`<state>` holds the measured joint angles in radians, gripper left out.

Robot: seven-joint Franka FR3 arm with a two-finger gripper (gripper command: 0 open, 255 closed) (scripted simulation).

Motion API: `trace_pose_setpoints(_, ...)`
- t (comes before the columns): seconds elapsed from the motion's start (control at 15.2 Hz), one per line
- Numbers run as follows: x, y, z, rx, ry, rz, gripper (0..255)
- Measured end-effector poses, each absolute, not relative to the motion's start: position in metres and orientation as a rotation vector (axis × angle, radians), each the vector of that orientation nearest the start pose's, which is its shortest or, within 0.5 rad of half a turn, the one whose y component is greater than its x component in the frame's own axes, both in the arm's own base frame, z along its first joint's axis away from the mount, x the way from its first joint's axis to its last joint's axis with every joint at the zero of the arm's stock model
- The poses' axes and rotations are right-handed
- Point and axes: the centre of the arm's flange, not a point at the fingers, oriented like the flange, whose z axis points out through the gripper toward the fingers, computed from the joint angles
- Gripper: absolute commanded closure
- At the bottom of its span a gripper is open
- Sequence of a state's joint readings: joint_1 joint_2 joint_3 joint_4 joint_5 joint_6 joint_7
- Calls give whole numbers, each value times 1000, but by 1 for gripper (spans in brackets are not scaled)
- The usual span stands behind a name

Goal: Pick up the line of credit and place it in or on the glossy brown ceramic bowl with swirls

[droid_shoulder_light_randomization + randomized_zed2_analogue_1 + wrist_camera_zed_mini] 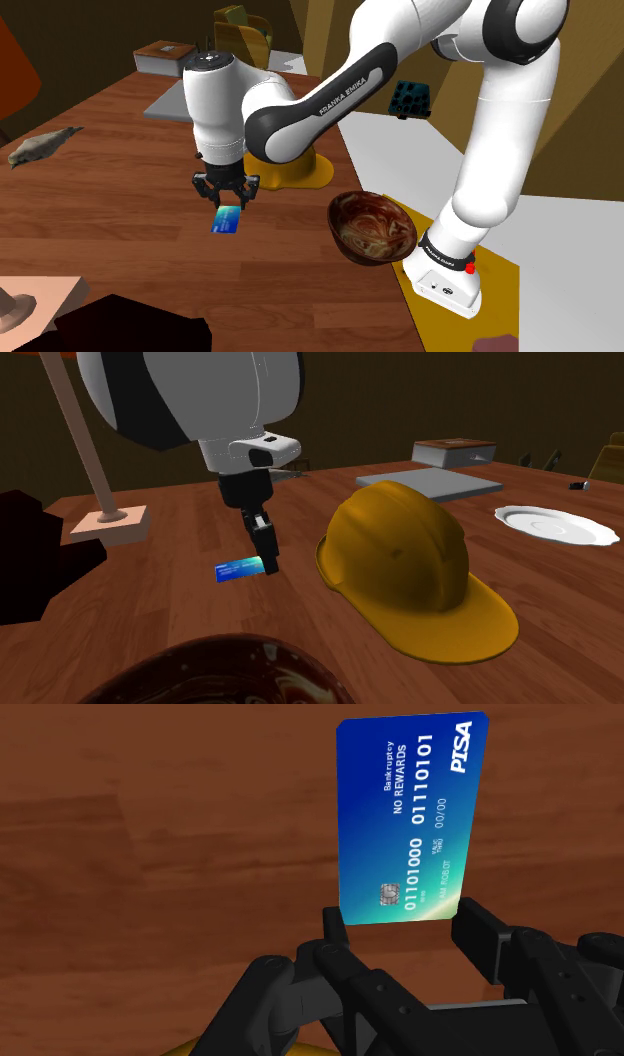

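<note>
Brown wooden table [100, 230] under everything. White arm [330, 100], bent over from the stand [440, 325] at the shoulder view's lower right and aimed straight down at mid-table.

Yellow hard hat [410, 562], brim down on the wood, just beside the gripper [266, 560] on the second exterior view's right, and behind the wrist in the shoulder view.

Glossy brown bowl [372, 228] with pale swirls inside, at the table's edge next to the arm's base. Sits near the card [228, 220] but apart from it, on the shoulder view's right of it.

Flat grey slab [430, 484] behind the hat, with a brown-topped box [455, 450] at its far end. White plate [555, 524] further toward the second exterior view's right. Grey bird figure [42, 147] well apart, at the shoulder view's left.

Black gripper, low over the wood, jaws closed onto the card's two long edges at its near end. Blue card, face up in the wrist view, marked PISA and NO REWARDS, reaching away from the fingertips. At or just above the tabletop; cannot tell which.
</note>
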<state>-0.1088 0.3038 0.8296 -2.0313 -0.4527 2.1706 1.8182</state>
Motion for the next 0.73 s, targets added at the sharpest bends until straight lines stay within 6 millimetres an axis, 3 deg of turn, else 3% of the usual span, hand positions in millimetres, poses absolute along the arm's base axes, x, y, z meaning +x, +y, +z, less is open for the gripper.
trace_pose_setpoints(0.4, 457, 359, 339, -2935, 1323, -197, 255)
trace_pose_setpoints(0.73, 457, 358, 363, -2936, 1324, -196, 255)
